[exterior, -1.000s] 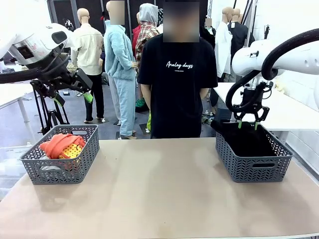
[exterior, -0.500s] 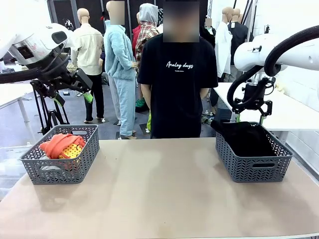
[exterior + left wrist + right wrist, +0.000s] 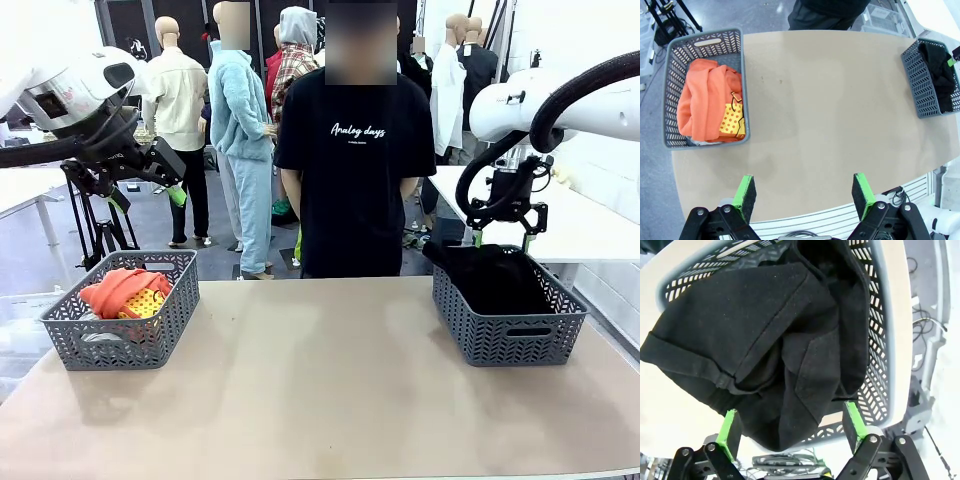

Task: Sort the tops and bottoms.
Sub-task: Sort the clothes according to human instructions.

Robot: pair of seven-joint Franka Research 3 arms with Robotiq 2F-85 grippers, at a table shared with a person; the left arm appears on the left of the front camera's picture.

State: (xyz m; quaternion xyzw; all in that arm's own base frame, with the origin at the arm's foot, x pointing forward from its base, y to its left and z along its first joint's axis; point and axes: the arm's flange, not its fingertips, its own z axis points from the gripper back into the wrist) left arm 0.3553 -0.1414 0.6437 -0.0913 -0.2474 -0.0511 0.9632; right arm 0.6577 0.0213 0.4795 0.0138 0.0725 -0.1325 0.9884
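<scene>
Right pincer [image 3: 503, 237] is seen open and empty just above the right basket [image 3: 508, 325], where the bottoms [image 3: 775, 340] lie with one edge draped over the rim. Left pincer [image 3: 805, 192] is held open high over the bench [image 3: 320, 390], and the tops [image 3: 125, 290] are in the left basket [image 3: 120, 335]. Sorting is judged all but done; only retreat of the arms seems called for.

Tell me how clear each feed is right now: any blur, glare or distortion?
Front view: sharp, evenly lit, soft shadows beside both baskets. Left wrist view: wide-angle bend curves the table edge; orange top crisp. Right wrist view: black bottoms show folds but little detail; basket rim looks washed out.
</scene>
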